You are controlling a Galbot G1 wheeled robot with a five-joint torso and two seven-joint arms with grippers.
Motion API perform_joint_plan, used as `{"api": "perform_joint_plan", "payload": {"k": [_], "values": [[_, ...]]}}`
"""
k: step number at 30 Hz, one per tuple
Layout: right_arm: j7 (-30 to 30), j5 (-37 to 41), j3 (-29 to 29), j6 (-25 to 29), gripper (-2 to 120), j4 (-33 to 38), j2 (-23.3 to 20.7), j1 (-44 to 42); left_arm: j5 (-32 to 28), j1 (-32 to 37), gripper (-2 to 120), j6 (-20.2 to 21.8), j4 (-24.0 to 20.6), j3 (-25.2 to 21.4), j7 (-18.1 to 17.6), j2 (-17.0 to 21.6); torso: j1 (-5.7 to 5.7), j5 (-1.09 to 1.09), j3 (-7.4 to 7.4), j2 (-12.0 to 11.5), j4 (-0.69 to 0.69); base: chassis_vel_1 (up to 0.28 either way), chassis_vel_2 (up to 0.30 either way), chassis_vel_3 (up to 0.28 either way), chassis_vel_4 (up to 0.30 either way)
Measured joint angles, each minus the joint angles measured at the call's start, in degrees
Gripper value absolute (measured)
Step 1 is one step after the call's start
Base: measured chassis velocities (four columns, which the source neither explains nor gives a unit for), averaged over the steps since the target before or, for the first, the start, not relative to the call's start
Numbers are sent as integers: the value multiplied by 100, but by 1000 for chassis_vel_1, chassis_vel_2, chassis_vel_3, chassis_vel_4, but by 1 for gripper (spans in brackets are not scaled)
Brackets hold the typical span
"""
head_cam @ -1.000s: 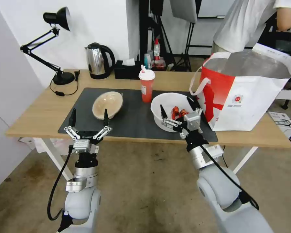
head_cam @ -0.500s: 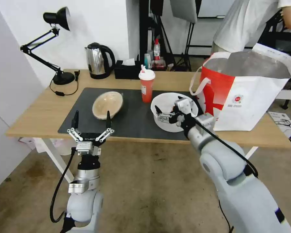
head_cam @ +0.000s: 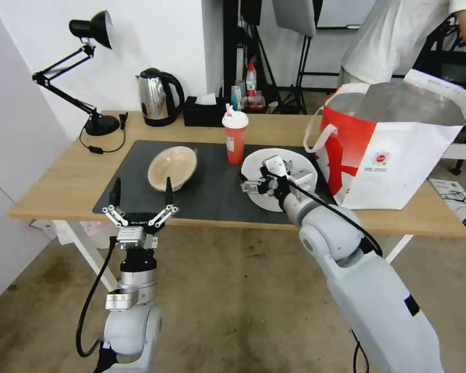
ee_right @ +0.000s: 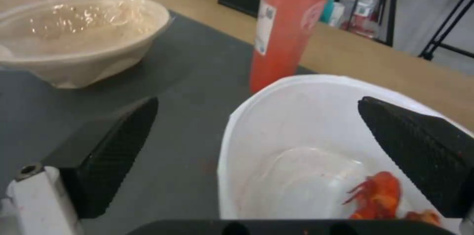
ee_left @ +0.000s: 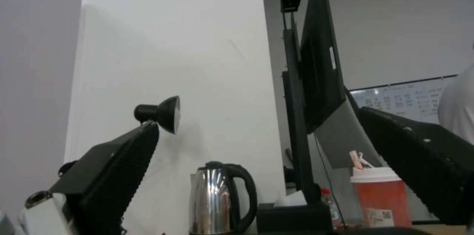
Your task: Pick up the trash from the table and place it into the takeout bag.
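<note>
the right pincer (head_cam: 261, 178) is spread wide at the white bowl (head_cam: 305, 168), one finger (ee_right: 420, 149) inside it, one (ee_right: 111, 142) outside over the mat (head_cam: 212, 186). the bowl is thin white plastic with red scraps (ee_right: 380, 194) at the bottom. it stands on the desk (head_cam: 62, 176) beside the red-white bag (head_cam: 398, 155). the left pincer (head_cam: 140, 194) waits spread at the desk edge.

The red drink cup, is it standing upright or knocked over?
Upright. The red drink cup stands on the dark mat with its white lid on top, beside the white bowl.
</note>
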Motion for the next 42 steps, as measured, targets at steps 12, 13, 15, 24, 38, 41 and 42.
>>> {"api": "perform_joint_plan", "payload": {"k": [12,13,15,24,38,41,42], "values": [[-19,-97,-200,38,100,-587,212,262,-35,-54,100,-100,112,-50,-5,2,0,0,0,0,0,0,0,0,0],[-19,-97,-200,38,100,-587,212,262,-35,-54,100,-100,112,-50,-5,2,0,0,0,0,0,0,0,0,0],[-17,-153,-215,42,100,-687,245,292,-65,-58,100,-103,122,-58,-5,9,0,0,0,0,0,0,0,0,0],[-11,-277,-227,74,100,-892,332,349,-134,-67,100,-115,165,-86,-5,55,0,0,0,0,0,0,0,0,0],[3,-452,-223,248,100,-1132,424,332,-181,-83,100,-124,203,-107,-5,98,0,0,0,0,0,0,0,0,0],[3,-494,-220,288,96,-1171,431,308,-182,-82,100,-127,204,-112,-4,97,-1,1,-1,0,0,0,0,0,0],[3,-514,-217,316,91,-1189,432,292,-182,-80,100,-128,204,-113,-4,96,-1,0,-1,0,1,0,0,0,0]]}}
